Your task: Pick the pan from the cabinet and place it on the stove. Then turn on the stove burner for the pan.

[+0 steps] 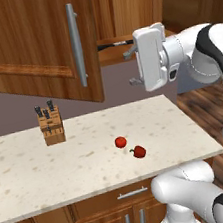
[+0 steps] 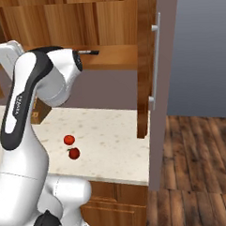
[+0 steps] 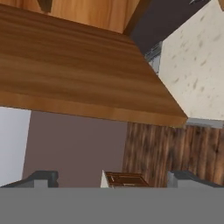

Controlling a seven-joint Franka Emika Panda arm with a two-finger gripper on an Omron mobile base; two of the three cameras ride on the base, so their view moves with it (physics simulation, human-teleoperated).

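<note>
Closest to the robot is the speckled bench (image 1: 90,157), with a tomato (image 1: 120,142) and a small red pepper (image 1: 138,152) lying near each other, and a knife block (image 1: 51,124) further back on the left. None of that matters for the job.

Above the bench the gripper (image 1: 133,68) hangs up at shelf height with its jaws spread wide and nothing between them. In the hand view the two fingertips (image 3: 41,178) stand well apart, and past them there's the wooden shelf, the wall, the floor and a bit of the bench.

Further back is the cabinet (image 1: 38,48), both doors swung open. The pan (image 1: 116,44) is on the shelf inside; all I can really make out is the thin black handle with its silvery tip poking toward the open front, in the right base view too (image 2: 86,52). The round body is hidden behind the arm and door, so I can't say how it sits.

The handle tip lies just beside the jaws, a little above and behind them, not between them yet.

My guess on handling: stiff, fairly heavy at the round end, so grabbing far out on the skinny handle would let it droop or twist. I'd close on the handle nearer the body, across the narrow width.
</note>
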